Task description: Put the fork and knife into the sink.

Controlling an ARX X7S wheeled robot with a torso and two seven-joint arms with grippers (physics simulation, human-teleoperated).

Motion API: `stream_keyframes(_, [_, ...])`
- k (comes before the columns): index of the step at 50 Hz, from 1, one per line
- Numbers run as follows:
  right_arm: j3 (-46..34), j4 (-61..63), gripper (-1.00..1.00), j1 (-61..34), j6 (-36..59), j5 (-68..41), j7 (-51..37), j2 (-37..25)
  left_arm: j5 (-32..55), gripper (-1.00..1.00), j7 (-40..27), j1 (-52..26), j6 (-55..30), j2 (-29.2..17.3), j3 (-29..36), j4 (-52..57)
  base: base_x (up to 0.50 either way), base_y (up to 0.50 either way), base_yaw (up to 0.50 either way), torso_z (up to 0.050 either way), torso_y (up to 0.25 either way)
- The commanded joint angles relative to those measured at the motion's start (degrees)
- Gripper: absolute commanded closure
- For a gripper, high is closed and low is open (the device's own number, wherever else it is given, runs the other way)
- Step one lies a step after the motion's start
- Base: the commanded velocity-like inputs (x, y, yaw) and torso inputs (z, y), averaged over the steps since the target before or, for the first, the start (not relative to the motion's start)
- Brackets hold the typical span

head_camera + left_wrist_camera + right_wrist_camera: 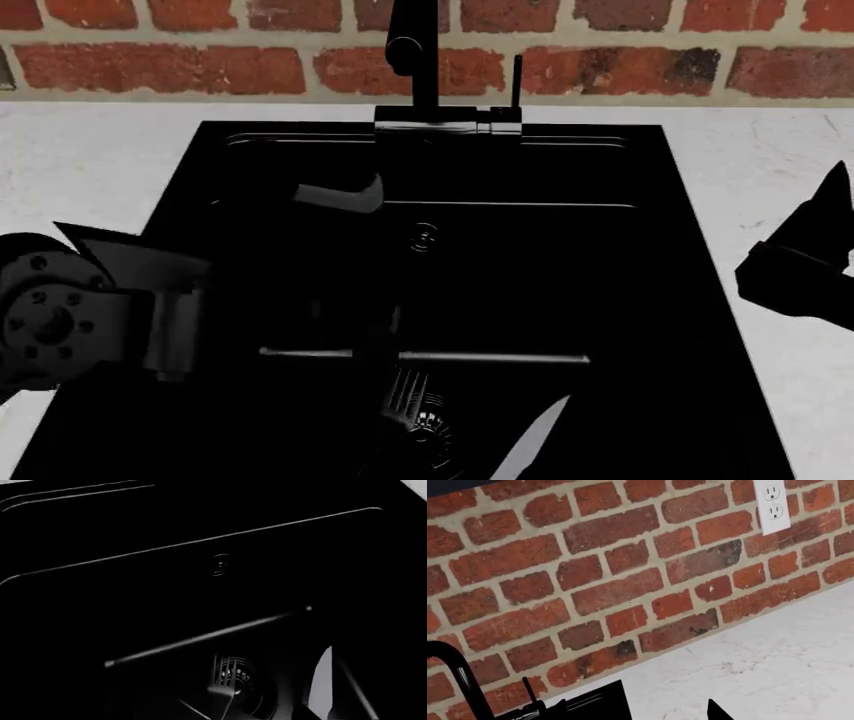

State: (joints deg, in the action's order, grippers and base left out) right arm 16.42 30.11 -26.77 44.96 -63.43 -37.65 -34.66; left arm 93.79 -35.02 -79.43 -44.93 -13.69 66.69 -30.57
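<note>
The sink (240,160) is a black basin with an overflow ring (423,237) and a drain strainer (430,432). The knife (537,438) lies inside it right of the drain, its pale blade also showing in the left wrist view (322,680). The fork (229,672) shows its silver tines over the strainer, and its dark handle is lost in shadow. My left gripper (215,711) reaches low into the basin just behind the fork; its jaws are too dark to read. My right gripper (797,262) hangs open and empty over the counter right of the sink.
A black faucet (415,55) stands at the sink's back edge, against a brick wall (240,65). Pale counter (94,170) lies on both sides of the basin. A wall outlet (772,505) sits above the right counter.
</note>
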Motion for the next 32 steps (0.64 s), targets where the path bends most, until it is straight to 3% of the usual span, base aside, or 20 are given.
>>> stream_keyframes(1, [0.1, 0.2, -1.00, 0.4, -0.3, 0.0, 0.2, 0.0, 3.1, -1.00, -5.4, -5.4, -0.6, -4.7, -4.2, 10.4, 0.00, 0.00, 0.00, 0.000, 0.000])
stream_keyframes(10, [-0.3, -0.2, -1.00, -0.1, -0.5, 0.1, 0.2, 0.1, 6.0, -1.00, -14.8, -9.0, 0.6, -14.3, -10.3, 27.8, 0.00, 0.00, 0.00, 0.000, 0.000])
stream_keyframes(17, [-0.9, -0.3, -1.00, -0.8, -0.2, -0.1, -0.1, 0.1, 7.9, -1.00, -19.9, -7.6, 2.4, -20.4, -13.4, 39.8, 0.00, 0.00, 0.00, 0.000, 0.000])
stream_keyframes(32, [-1.1, -0.8, -1.00, 0.3, -1.5, 0.9, 1.1, 0.7, 0.8, -1.00, -21.7, 6.9, 10.5, -32.9, -16.1, 59.5, 0.00, 0.00, 0.00, 0.000, 0.000])
